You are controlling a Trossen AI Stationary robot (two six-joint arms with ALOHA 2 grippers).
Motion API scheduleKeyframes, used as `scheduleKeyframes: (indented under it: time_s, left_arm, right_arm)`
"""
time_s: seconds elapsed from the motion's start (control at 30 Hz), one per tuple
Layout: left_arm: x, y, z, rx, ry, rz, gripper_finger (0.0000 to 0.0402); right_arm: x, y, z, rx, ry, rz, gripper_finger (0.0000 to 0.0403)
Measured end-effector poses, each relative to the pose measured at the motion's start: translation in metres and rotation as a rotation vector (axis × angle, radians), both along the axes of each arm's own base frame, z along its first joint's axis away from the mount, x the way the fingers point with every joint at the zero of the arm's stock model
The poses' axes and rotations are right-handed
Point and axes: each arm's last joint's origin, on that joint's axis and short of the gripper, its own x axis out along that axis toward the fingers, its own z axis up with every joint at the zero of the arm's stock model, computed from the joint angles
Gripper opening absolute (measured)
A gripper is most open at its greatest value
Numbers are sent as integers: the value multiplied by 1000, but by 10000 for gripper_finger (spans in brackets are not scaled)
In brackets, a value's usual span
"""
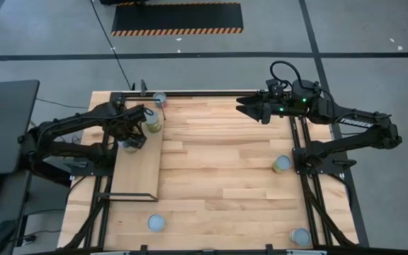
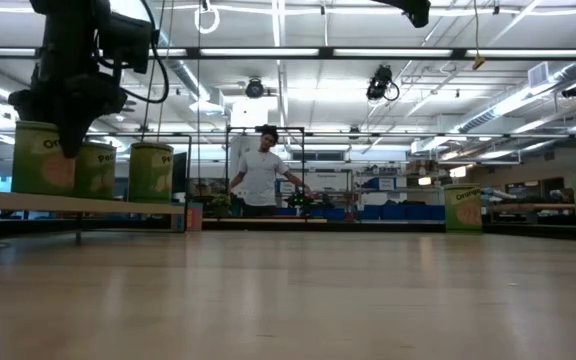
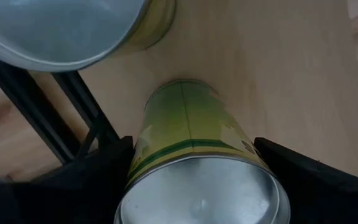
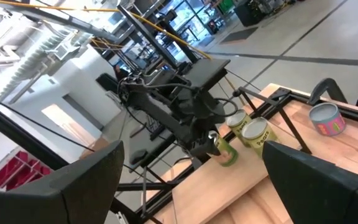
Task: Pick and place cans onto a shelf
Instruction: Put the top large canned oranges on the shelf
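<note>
Right now the left claw (image 1: 131, 139) sits directly over a can (image 3: 194, 168) standing upright on the shelf (image 1: 137, 177), about midway along it. In the left wrist view that can's long axis runs straight up between the two dark fingers (image 3: 92, 180), its silver top closest to the camera, and a finger stands at each side of the label with the jaws spread wide around it; whether the pads press the tin or stand just clear I cannot tell, so I judge this either a release or the start of a grip. Any coming move turns on that vertical line: the claw lies above the can and must travel along the can's axis. Two more cans (image 2: 152, 172) stand just beside it on the shelf. The right claw (image 1: 250, 108) waits wide open and empty, well apart from the shelf across the bench (image 1: 218, 177), far from this can.
</note>
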Motion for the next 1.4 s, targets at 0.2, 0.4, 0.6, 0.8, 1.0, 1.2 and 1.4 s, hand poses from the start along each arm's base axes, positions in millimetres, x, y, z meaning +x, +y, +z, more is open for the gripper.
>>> scheduleKeyframes:
  time_s: [0.2, 0.4, 0.6, 0.8, 1.0, 1.2, 1.4]
  left_arm:
    - [0, 0, 0, -23, -9, -16, 326]
    - [-1, -1, 0, -33, 4, -8, 358]
    - [-2, -1, 9, -33, 5, 4, 369]
    - [-2, -1, 34, -17, -7, 7, 370]
    - [-6, -3, 58, -9, -2, 11, 370]
    - [-5, -4, 89, 9, -110, 49, 370]
    - [6, -25, 98, -139, -207, 93, 336]
  right_arm:
    - [0, 0, 0, -1, 0, 1, 390]
    - [0, 0, 0, -4, 1, 1, 390]
    - [0, 0, 0, -12, 2, 1, 390]
    - [0, 1, 0, -18, 3, 20, 390]
    - [0, 1, 0, -31, 5, 29, 390]
    - [0, 1, 0, -35, 6, 31, 390]
    - [0, 1, -4, -24, 46, 32, 390]
